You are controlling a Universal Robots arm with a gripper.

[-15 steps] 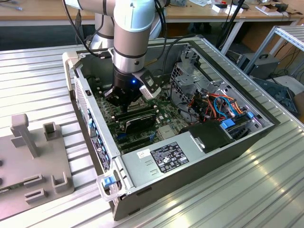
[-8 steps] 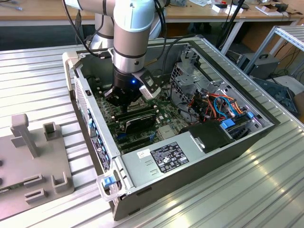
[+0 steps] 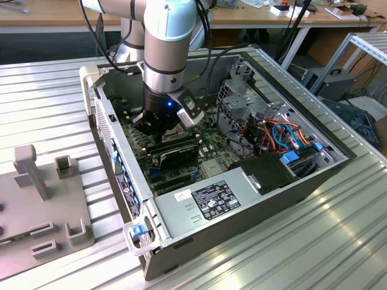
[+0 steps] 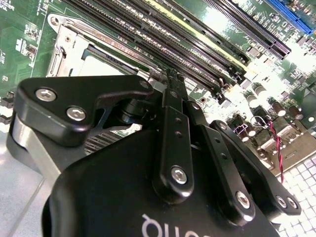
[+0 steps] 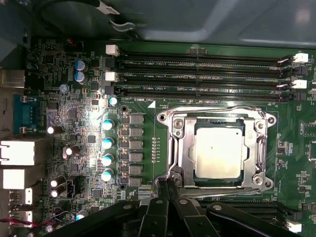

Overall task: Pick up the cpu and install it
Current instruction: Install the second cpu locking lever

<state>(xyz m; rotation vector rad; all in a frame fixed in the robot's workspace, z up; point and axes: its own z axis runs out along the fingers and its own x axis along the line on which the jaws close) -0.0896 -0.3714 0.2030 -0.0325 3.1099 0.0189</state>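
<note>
The cpu [image 5: 219, 150], a small square chip with a dull silver top, lies flat in the motherboard socket, ringed by the socket's metal frame [image 5: 177, 148]. A pale corner of the cpu [image 4: 101, 66] also shows past the gripper's body in the second wrist view. My gripper [image 5: 167, 183] is shut with nothing between its black fingers [image 4: 173, 94], and its tips sit at the frame's edge just beside the chip. In the exterior view the gripper [image 3: 158, 125] reaches down into the open computer case [image 3: 181, 235] over the motherboard.
Long memory slots [image 5: 207, 74] run along one side of the socket. A long black card [image 3: 176, 151] stands near the gripper. A power supply [image 3: 211, 202], coloured cables [image 3: 278, 133] and drive bays crowd the case. A grey fixture [image 3: 42, 205] sits at the exterior view's left.
</note>
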